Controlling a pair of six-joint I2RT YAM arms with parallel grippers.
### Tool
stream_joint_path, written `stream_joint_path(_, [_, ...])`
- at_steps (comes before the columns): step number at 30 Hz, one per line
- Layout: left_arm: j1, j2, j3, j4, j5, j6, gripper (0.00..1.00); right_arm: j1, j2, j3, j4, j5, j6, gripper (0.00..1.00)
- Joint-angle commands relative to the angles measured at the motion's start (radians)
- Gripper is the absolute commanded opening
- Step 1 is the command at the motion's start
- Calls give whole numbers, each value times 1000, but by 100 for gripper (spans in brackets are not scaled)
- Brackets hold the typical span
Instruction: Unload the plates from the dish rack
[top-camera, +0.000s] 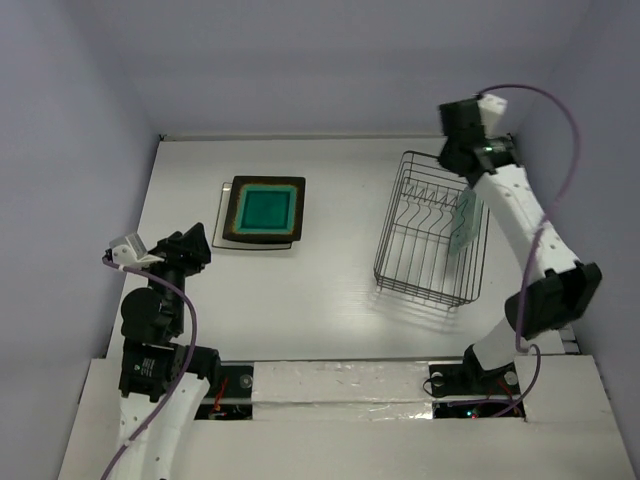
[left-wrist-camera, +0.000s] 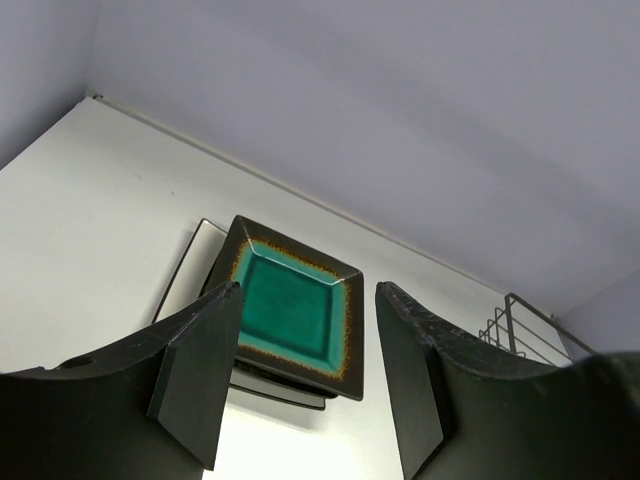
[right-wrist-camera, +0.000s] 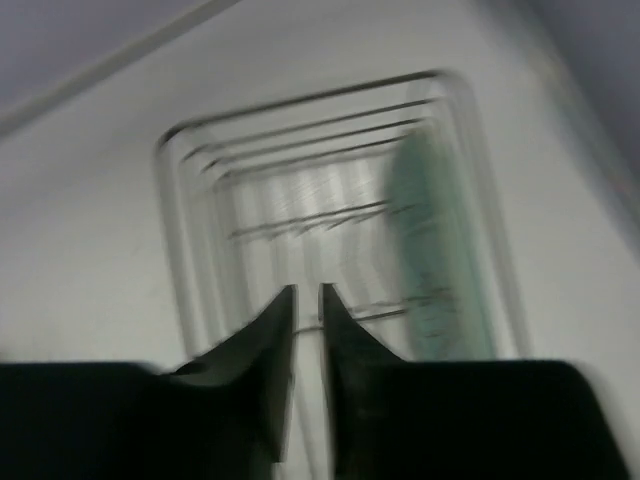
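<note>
Near the table's (top-camera: 330, 310) left edge, the left gripper (top-camera: 192, 246) hovers with its jaws spread apart. Nothing sits between its fingers (left-wrist-camera: 200, 370), which frame the stack of plates in the left wrist view.

That stack lies flat in the left half of the table, towards the back edge. The teal plate (top-camera: 268, 208) with its dark brown rim is on top. Under it the edge of a dark plate (left-wrist-camera: 275, 388) shows, and a white plate (top-camera: 223, 215) sticks out at the stack's left side.

The dish rack (top-camera: 425, 245) stands on the right half of the table, with its long side running from the front towards the back edge. A pale green plate (top-camera: 464, 225) stands on edge in it, along the rack's right side and leaning slightly.

The right gripper (top-camera: 452, 160) hangs over the back end of the rack, pointing down into it. In the blurred right wrist view its jaws are drawn nearly together, with only a thin slit between them and nothing held. The green plate is off to their right and untouched.
</note>
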Motion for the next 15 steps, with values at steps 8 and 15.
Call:
stream_joint_path(8, [7, -29, -6, 38, 3, 10, 53, -172, -43, -102, -272, 170, -163, 60])
stream_joint_path(15, [7, -28, -5, 38, 3, 10, 53, -172, 32, -117, -249, 116, -191, 59])
